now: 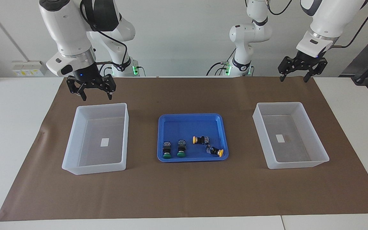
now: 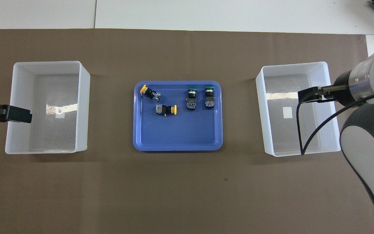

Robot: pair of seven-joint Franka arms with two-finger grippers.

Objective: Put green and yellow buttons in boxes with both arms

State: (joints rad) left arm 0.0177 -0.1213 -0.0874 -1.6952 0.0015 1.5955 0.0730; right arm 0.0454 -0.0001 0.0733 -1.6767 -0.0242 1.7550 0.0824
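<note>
— What stood at the right arm's end of the table?

— The right gripper (image 1: 91,90) hung with its fingers spread and nothing in them, above one translucent box (image 1: 75,134).

— And in the middle?

— The blue tray (image 1: 174,123) held all four buttons in its part farther from the robots: two green buttons (image 1: 166,151) (image 1: 181,149) side by side, then two yellow buttons (image 1: 201,139) (image 1: 215,151) on their sides.

— The left arm's end?

— The other box (image 1: 311,127), with the left gripper (image 1: 301,69) raised over it, wide open, holding nothing.

Bright, even light; glare streaks on both box floors (image 2: 284,95).
</note>
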